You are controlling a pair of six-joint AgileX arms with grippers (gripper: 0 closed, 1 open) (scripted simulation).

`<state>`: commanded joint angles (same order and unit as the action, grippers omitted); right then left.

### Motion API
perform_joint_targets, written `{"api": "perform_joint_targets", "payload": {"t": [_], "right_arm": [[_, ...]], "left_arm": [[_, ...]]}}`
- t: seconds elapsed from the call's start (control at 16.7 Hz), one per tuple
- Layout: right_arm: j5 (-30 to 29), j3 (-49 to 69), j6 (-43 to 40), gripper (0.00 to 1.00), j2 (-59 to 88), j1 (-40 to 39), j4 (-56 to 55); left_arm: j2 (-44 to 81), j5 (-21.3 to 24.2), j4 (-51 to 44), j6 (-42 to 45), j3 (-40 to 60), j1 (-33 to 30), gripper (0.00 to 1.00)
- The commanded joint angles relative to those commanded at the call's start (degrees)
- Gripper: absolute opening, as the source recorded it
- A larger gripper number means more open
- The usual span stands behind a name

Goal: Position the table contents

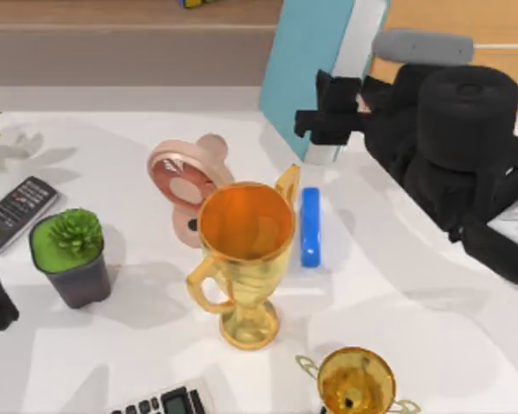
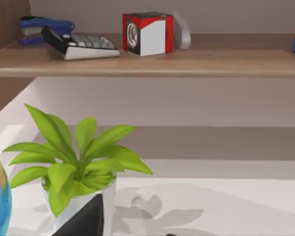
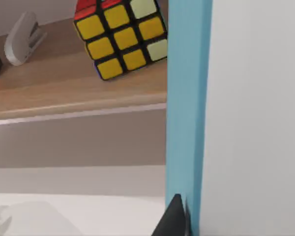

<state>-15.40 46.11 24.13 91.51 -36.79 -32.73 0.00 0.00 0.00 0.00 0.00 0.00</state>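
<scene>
1. Nearest the overhead camera stands a tall golden trophy cup with two handles, upright mid-worktop, its orange-tinted bowl holding nothing I can see.
2. Close to the near edge, a smaller golden trophy also stands upright; dark specks sit in its bowl, but I cannot tell what they are.
3. The right gripper is at the far right of the white worktop, its jaws clenched on a tall light-blue book with white pages, which it holds upright and slightly tilted, off the surface as far as I can judge.
4. In the right wrist view the book's blue cover runs beside a dark fingertip, with a multicoloured puzzle cube on the wooden shelf behind.
5. Judged from this, the book is grasped but not yet placed; setting it down remains.
6. A dark pot holds a small green succulent; a white pot holds a leafy green plant.
7. The left arm sits parked at the left edge; whether its jaws are released or clenched I cannot tell.
</scene>
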Motion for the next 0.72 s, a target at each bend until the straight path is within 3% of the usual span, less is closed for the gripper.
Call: {"api": "perform_joint_targets", "payload": {"t": [0.36,0.72], "right_arm": [[15.57,-13.44,18.4,0.0,-6.56,17.84,0.47],[28.5,-12.49,37.9,0.0,-3.89,43.27,-1.94]], "left_arm": [[0.0,0.0,0.0,0.0,0.0,0.0,1.0],[0.0,0.0,0.0,0.0,0.0,0.0,1.0]]}}
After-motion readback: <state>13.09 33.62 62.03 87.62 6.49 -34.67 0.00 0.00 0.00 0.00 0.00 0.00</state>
